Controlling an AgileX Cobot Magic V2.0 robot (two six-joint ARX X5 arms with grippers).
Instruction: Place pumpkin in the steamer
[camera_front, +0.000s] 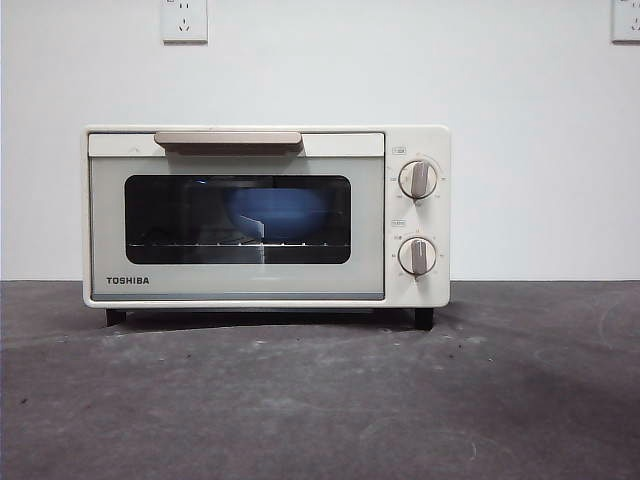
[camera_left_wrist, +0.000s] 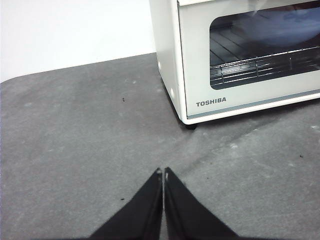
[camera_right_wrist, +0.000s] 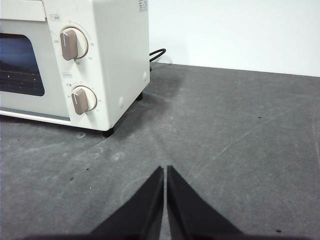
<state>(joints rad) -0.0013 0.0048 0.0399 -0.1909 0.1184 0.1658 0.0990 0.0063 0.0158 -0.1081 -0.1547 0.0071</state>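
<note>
Dark grey table (camera_front: 320, 400) | cream-white boxy TOSHIBA steamer (camera_front: 266, 215) sitting door-closed at far centre | left gripper (camera_left_wrist: 163, 172), right gripper (camera_right_wrist: 165, 170) hovering near, jaws pressed together, empty.

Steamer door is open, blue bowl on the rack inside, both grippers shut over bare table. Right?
Not quite: the steamer door is closed, as the front view shows. The blue bowl sits behind its glass, and the left gripper and right gripper are shut over the table.

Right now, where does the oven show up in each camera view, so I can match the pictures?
Front view: the oven stands centre, door shut, facing the camera.
Left wrist view: its TOSHIBA corner sits beyond the left gripper.
Right wrist view: its knob end sits beyond the right gripper.
Shared landmark: the dark door window.
</note>
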